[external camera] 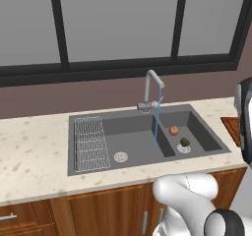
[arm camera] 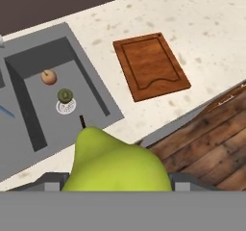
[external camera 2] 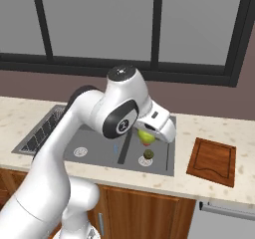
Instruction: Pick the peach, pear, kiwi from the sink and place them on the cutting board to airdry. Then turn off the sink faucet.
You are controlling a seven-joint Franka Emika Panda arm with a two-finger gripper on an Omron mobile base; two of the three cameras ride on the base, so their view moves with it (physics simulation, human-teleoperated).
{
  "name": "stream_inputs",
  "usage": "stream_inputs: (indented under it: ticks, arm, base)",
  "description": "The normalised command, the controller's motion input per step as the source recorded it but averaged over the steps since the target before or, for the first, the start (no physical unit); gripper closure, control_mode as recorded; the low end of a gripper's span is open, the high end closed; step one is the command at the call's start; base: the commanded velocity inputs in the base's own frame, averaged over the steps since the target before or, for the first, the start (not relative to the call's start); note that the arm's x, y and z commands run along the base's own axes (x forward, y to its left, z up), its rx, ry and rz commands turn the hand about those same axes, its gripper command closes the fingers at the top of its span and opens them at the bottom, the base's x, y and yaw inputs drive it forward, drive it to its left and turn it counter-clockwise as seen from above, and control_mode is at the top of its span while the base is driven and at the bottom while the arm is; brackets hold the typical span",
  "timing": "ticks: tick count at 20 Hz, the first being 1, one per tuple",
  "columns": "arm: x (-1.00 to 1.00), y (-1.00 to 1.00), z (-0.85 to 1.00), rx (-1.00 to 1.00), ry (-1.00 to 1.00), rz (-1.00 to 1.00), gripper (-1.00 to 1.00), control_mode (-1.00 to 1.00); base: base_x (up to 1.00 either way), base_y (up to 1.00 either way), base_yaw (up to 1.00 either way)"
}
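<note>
My gripper (external camera 2: 148,133) is shut on the yellow-green pear (external camera 2: 145,136), held in the air in front of the dark grey sink (external camera 2: 99,152). In the hand view the pear (arm camera: 115,165) bulges up large at the bottom. The reddish peach (external camera: 173,130) (arm camera: 48,77) and the dark kiwi (external camera: 185,142) (arm camera: 65,96) (external camera 2: 148,155) lie in the right basin, the kiwi on the drain. The wooden cutting board (external camera 2: 211,161) (arm camera: 150,65) lies bare on the counter right of the sink. The silver faucet (external camera: 153,90) runs a thin blue stream (external camera: 156,124).
A wire rack (external camera: 90,142) fills the sink's left end, with a second drain (external camera: 120,157) beside it. Speckled counter (external camera: 34,151) surrounds the sink. A dark-framed window (external camera: 118,23) stands behind. Wood cabinets (external camera 2: 144,208) run below the counter front.
</note>
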Motion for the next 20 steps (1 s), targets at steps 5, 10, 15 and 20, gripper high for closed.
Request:
stream_inputs:
  ticks: [5, 10, 15, 20]
  arm:
    - [0.11, -0.28, -0.06, 0.0, 0.0, 0.0, 1.0, -1.0]
    - [0.19, -0.2, -0.2, 0.0, 0.0, 0.0, 1.0, -1.0]
    - [0.27, -0.22, -0.12, 0.0, 0.0, 0.0, 1.0, -1.0]
    - [0.15, -0.4, 0.0, 0.0, 0.0, 0.04, 1.0, -1.0]
  base:
    - [0.0, 0.0, 0.0]
    - [0.0, 0.0, 0.0]
    - [0.0, 0.0, 0.0]
    - [0.0, 0.0, 0.0]
